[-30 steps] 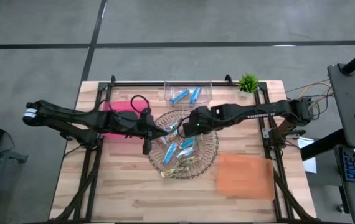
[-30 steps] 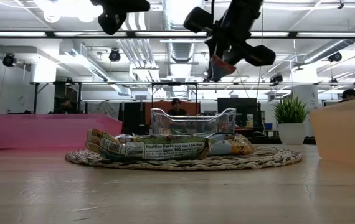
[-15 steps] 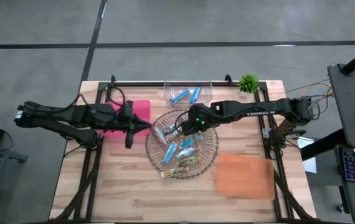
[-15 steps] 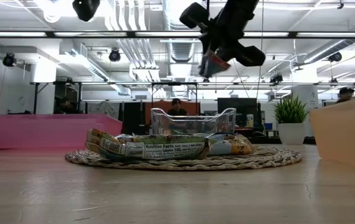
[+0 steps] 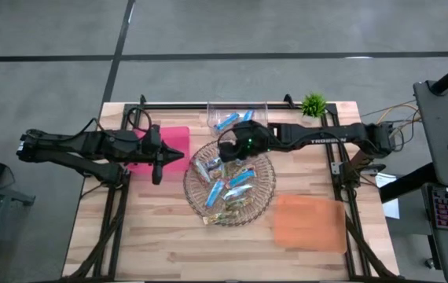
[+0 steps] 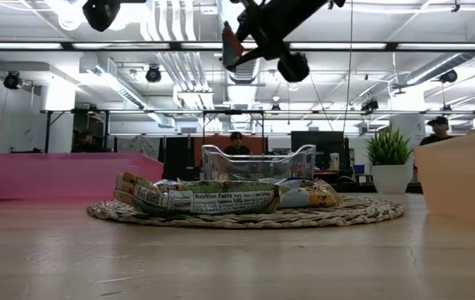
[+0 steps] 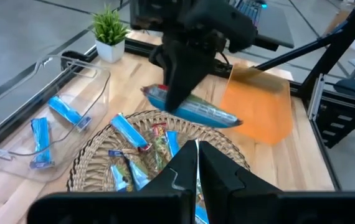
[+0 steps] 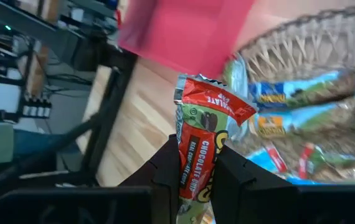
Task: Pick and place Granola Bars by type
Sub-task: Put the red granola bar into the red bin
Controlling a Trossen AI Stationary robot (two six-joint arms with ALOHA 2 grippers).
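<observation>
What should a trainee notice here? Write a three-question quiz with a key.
1. True or false: the right gripper holds a red-and-green wrapped bar.
2. Which container holds only blue bars? A pink tray; B clear bin; C orange tray.
3. Fill in: the left gripper is ____ and holds nothing.
Key: 1 true; 2 B; 3 shut.

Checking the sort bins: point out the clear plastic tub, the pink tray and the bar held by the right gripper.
Clear plastic tub (image 5: 260, 117): high view, right rim.
Pink tray (image 5: 178, 138): high view, bare corner.
Red-and-green wrapped bar (image 8: 203, 127): right wrist view, wrapper middle.
</observation>
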